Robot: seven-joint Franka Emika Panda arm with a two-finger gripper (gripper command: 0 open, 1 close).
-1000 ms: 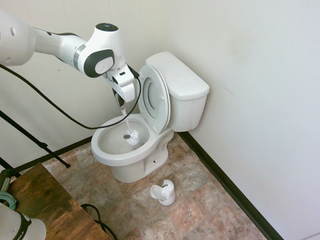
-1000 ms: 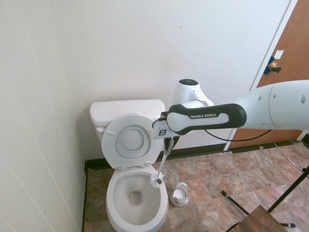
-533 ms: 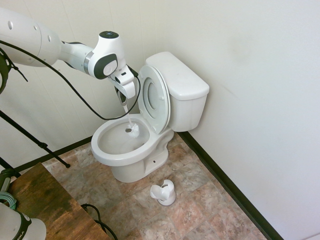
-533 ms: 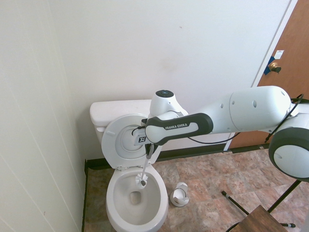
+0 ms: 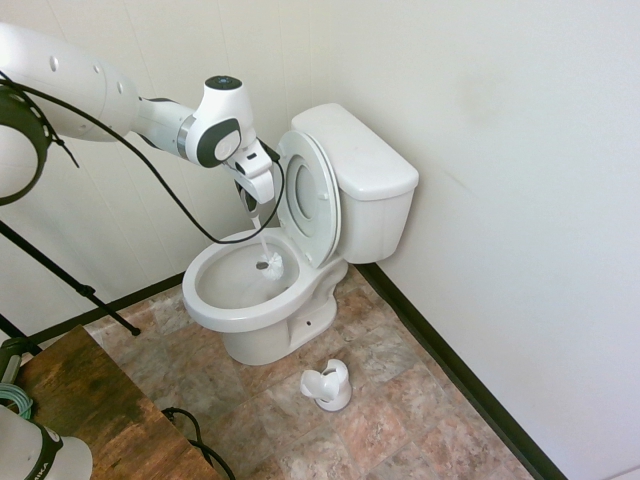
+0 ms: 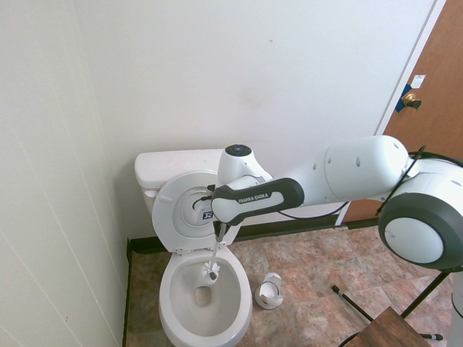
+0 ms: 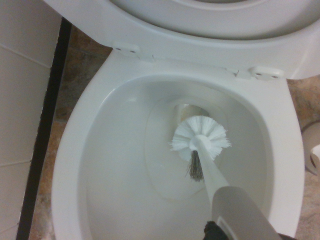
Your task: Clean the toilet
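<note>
Toilet (image 5: 262, 290) bowl — brush (image 7: 200, 138) inside

White brush (image 7: 201, 141) hanging head-down inside toilet (image 7: 75, 150) bowl, bristles sitting over drain; raised seat showing behind; tiled floor (image 7: 52, 145) lying beside bowl.
</note>
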